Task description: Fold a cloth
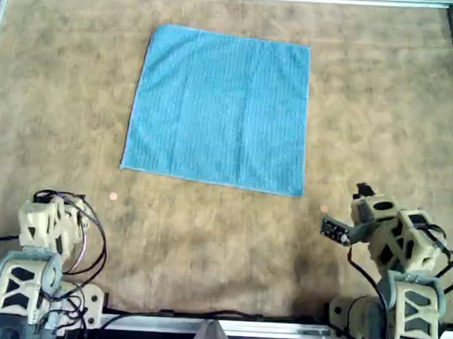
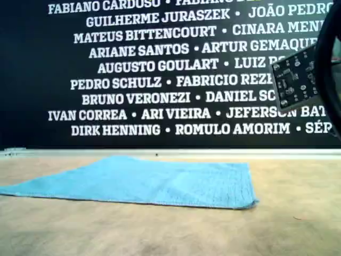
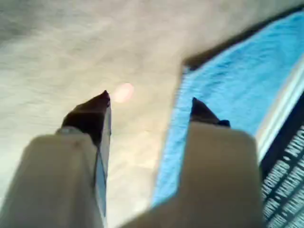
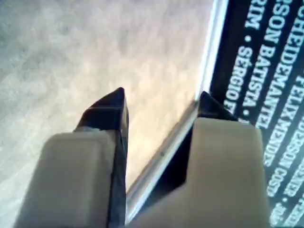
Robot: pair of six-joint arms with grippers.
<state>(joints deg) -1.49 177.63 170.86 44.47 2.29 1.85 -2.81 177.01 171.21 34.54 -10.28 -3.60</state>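
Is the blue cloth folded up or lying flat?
Lying flat, not folded. The cloth is spread as one square layer on the brown table; all four corners show, with no edge turned over, and neither pincer touches it.

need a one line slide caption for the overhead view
Sky-blue cloth lies flat and unfolded on the brown table, with both arms parked at the near edge, neither touching it.

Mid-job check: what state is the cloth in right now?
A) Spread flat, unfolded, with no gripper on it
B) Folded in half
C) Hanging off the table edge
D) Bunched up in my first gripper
A: the cloth lies flat as a single open square, both grippers apart from it.
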